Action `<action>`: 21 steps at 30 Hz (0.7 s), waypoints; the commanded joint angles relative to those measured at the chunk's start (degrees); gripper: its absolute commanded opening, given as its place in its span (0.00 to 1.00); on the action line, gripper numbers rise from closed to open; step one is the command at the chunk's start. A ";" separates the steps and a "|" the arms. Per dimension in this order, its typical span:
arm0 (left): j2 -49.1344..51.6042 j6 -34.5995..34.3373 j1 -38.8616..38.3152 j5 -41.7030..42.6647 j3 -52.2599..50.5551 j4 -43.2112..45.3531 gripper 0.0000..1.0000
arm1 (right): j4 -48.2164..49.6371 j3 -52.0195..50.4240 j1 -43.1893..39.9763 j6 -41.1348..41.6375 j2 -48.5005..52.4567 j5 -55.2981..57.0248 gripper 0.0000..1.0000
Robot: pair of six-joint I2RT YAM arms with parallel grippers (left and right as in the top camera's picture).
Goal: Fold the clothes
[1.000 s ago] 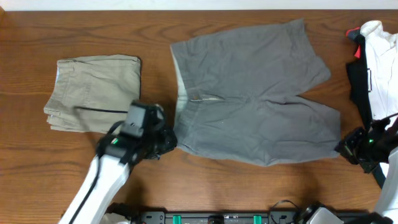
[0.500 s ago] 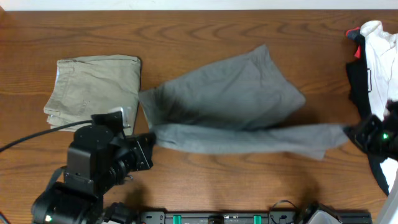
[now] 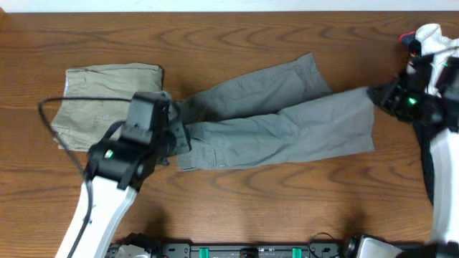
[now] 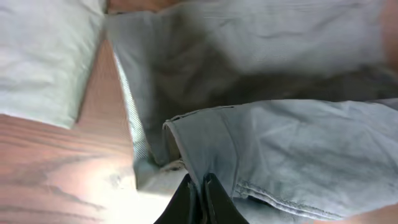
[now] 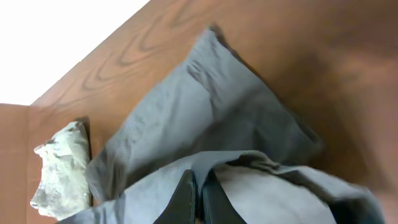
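Overhead: the grey shorts (image 3: 272, 122) lie across the middle of the table (image 3: 287, 208). They are being doubled lengthwise, with the near half held up by both grippers, not yet laid over the far half. The waistband end points left and the leg hems point right. One leg of the lower layer fans out toward the far edge.

Left gripper (image 3: 178, 137): at the waistband end. In the wrist view its fingers (image 4: 186, 202) are pressed together, with the waistband edge pinched between them. A stitched seam runs along the cloth beside them.

Right gripper (image 3: 374, 97): at the hem of the upper leg. In the wrist view its jaws are closed tight on the hem, and the cloth rises to the fingertips.

Beige shorts (image 3: 107, 93): folded, just left of the grey pair. Whether the two touch cannot be told.

White-and-black garment (image 3: 437, 50): at the table's right edge, behind the right arm. Its red bit (image 3: 411, 39) is too small to read.
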 commanded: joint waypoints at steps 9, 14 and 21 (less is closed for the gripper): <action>12.04 1.64 1.55 -21.07 0.42 4.94 0.06 | 19.56 0.74 4.66 8.83 16.26 -1.46 0.01; 16.50 2.73 1.84 -24.65 0.39 9.90 0.06 | 28.26 0.74 5.88 11.69 22.18 -1.97 0.01; 22.51 2.75 2.64 -27.43 0.39 15.23 0.06 | 37.48 0.74 8.24 12.26 28.63 -3.56 0.01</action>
